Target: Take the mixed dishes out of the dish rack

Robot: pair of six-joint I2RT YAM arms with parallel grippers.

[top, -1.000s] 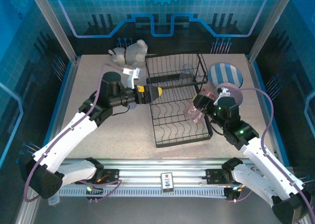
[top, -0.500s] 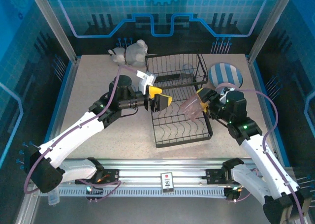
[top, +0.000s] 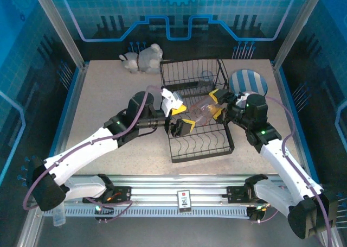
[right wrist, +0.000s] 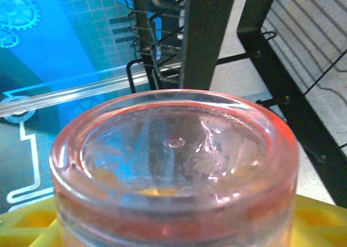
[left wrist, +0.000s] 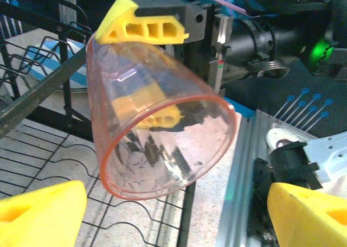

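My right gripper [top: 212, 105] is shut on a pink tumbler [top: 199, 113] and holds it on its side above the black dish rack [top: 179, 149]. In the left wrist view the tumbler's [left wrist: 162, 133] open mouth faces me, with the right gripper's yellow fingers [left wrist: 146, 21] clamped round its far end. My left gripper [top: 183, 119] stands open just left of the mouth. Its own fingertips [left wrist: 38, 217] lie wide apart at the bottom corners, nothing between them. The right wrist view looks onto the tumbler's base [right wrist: 173, 149]. A blue-grey tumbler [top: 206, 76] stands on the rack's upper tier.
A blue-and-white striped plate [top: 248, 84] lies on the table right of the rack. A white animal figurine [top: 142, 58] sits at the back left. The metal rail [top: 184, 184] with the arm bases runs along the near edge.
The right gripper has swung the pink tumbler up and left over the rack, tipping it onto its side. The left gripper has moved right and nearer, up to the tumbler's mouth.
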